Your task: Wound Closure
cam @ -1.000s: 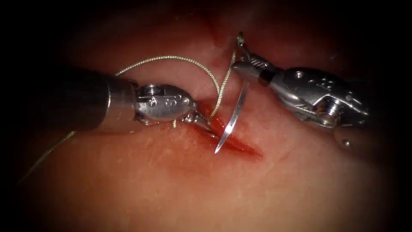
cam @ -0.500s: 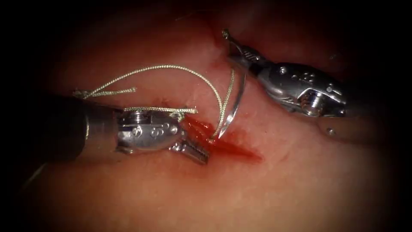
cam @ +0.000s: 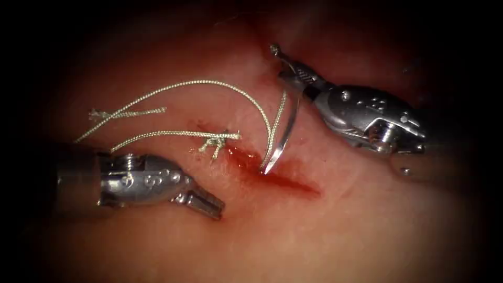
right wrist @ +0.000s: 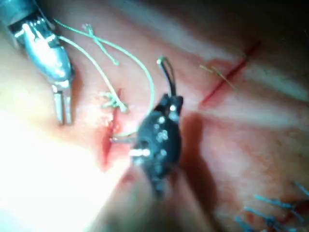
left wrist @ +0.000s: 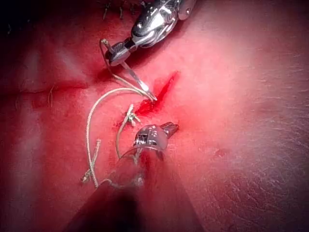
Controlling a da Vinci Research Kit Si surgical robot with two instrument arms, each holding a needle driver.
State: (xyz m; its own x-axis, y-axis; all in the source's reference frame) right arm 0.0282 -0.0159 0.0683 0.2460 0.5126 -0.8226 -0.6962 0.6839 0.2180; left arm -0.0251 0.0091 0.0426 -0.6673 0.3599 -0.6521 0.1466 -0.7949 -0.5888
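Right gripper [cam: 293, 73] pinches the needle [cam: 283, 137] near its tail, tip at the cut [cam: 277, 175]; left gripper [cam: 209, 203] spread, empty.

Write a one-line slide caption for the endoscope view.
Right tool holds needle, tip at cut; left tool empty.

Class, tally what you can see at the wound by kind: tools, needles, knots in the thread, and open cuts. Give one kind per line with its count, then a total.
Tools: 2, the left tool holding nothing and the right tool gripping the needle near its thread end
Needles: 1, the needle, tip at the cut
Knots: 1, the knot
Open cuts: 1, the cut
Total: 5
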